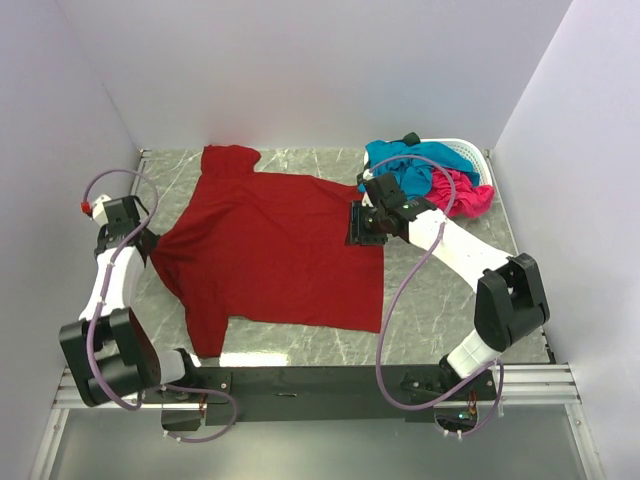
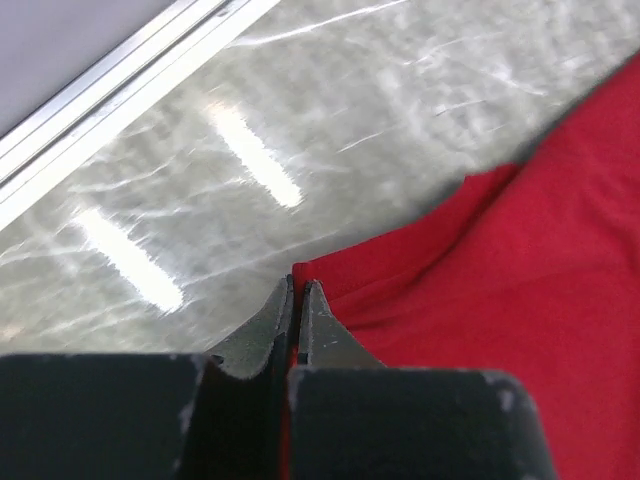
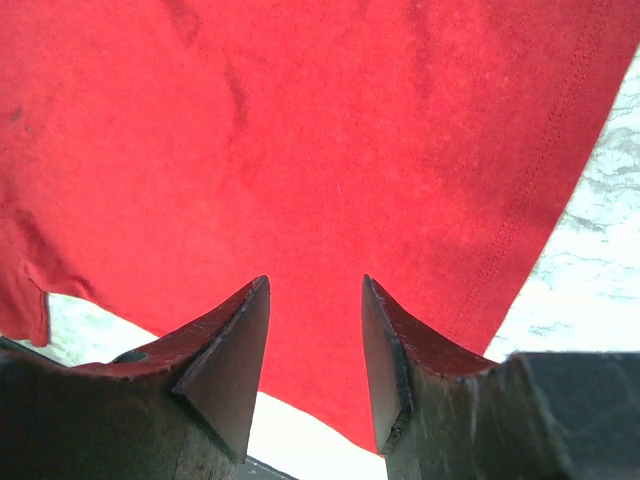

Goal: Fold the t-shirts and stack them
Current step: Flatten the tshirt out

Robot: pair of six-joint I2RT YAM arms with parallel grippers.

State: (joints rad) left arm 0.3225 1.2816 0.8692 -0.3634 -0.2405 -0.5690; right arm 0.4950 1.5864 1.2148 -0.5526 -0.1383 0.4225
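The dark red t-shirt lies spread flat on the marble table. My left gripper is shut on its left edge; in the left wrist view red cloth runs between the closed fingertips. My right gripper is open and empty, hovering over the shirt's right edge; the right wrist view shows red cloth below the spread jaws. The teal-blue t-shirt and the hot pink t-shirt lie bunched in the basket at the back right.
The white latticed basket stands at the back right corner. White walls close in the left, back and right sides. A metal rail borders the table near the left gripper. Bare marble shows right of the red shirt.
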